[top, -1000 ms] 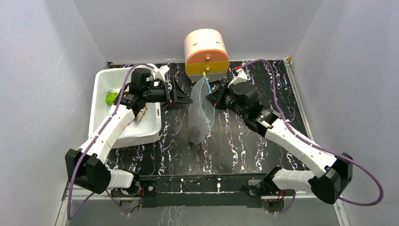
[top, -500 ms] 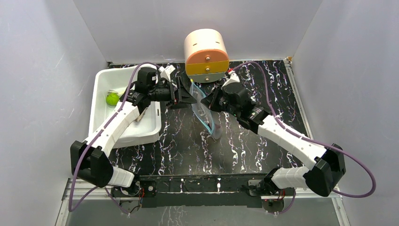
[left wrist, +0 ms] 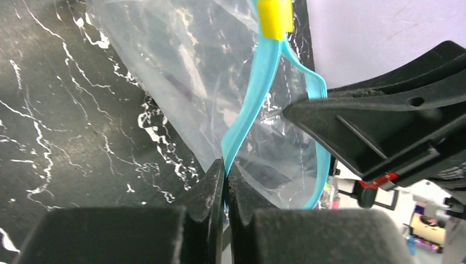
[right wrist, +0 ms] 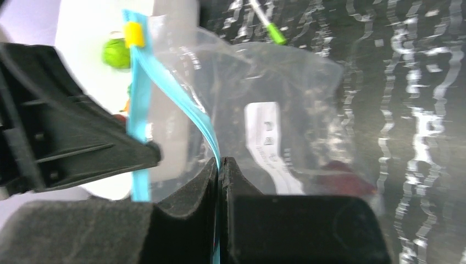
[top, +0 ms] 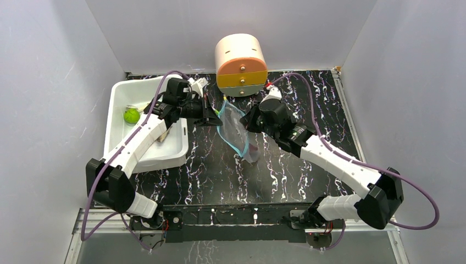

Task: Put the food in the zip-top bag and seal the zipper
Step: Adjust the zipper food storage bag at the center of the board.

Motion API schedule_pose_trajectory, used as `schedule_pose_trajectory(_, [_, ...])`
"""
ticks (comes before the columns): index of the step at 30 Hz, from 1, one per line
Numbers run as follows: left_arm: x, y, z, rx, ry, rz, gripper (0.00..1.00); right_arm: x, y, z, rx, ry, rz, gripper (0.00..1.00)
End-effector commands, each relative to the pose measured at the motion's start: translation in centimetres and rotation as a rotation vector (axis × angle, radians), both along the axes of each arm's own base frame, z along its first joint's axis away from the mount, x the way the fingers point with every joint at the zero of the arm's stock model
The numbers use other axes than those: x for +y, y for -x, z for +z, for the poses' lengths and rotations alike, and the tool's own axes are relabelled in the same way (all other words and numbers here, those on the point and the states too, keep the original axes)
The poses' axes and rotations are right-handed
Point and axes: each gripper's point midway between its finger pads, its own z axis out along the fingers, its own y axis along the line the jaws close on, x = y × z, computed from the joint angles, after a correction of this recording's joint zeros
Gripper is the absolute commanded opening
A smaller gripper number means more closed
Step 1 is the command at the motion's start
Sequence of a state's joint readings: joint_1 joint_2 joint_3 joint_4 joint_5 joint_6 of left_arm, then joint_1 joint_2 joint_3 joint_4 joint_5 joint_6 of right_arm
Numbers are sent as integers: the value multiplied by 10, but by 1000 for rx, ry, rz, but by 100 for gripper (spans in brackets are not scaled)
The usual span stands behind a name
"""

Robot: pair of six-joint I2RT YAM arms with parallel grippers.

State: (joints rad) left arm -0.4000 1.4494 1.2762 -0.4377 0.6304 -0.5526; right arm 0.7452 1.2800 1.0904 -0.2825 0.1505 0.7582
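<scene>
Overhead: crinkly clear plastic zip-top bag [top: 239, 135] held between both arms over black marbled table [top: 286, 165]; lime-green round fruit [top: 131, 115] in white rectangular tub [top: 165, 157].
Left wrist: left gripper [left wrist: 226, 168] clamped on teal-blue zipper strip [left wrist: 255, 88], yellow end tab [left wrist: 275, 17] above.
Right wrist: right gripper [right wrist: 220, 162] pinched on strip's other lip; dark purple-brown ball [right wrist: 343, 170] shows through bag.

White-shelled arms [top: 137, 144] carry black joints, purple cables [top: 426, 214], a black left hand [left wrist: 225, 166] and right hand [right wrist: 220, 163].
</scene>
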Motion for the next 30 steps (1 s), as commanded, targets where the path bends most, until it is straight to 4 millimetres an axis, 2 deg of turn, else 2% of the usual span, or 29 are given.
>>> schedule_pose_trajectory(1, [-7,2,39,-71,45,-30,0,-51,-14,49,-162,161,-167,0])
schedule_pose_trajectory(5, [-16,8,77,-105,146,-55,0,-94,-20,69,-200,346,-307,0])
schedule_pose_trajectory(8, [-17,10,83,-112,166,-41,0,-111,-19,67,-190,423,-358,0])
schedule_pose_trajectory(10, [-17,7,73,-100,150,-30,0,-111,-20,67,-222,419,-352,0])
schedule_pose_trajectory(14, [-20,3,47,-52,130,-31,0,-112,-20,79,-261,384,-362,0])
schedule_pose_trajectory(16, [-25,3,41,-40,135,-48,0,-103,-17,81,-269,329,-322,0])
schedule_pose_trajectory(20, [-29,7,35,-14,154,-74,2,-76,-6,67,-285,223,-179,0])
schedule_pose_trajectory(22, [-26,9,32,-17,141,-63,8,-77,-2,64,-286,191,-181,0])
schedule_pose_trajectory(26, [-17,7,34,-51,91,-28,39,-86,0,65,-302,184,-216,0])
schedule_pose_trajectory(30, [0,-1,39,-115,-35,19,57,-97,2,69,-309,203,-248,0])
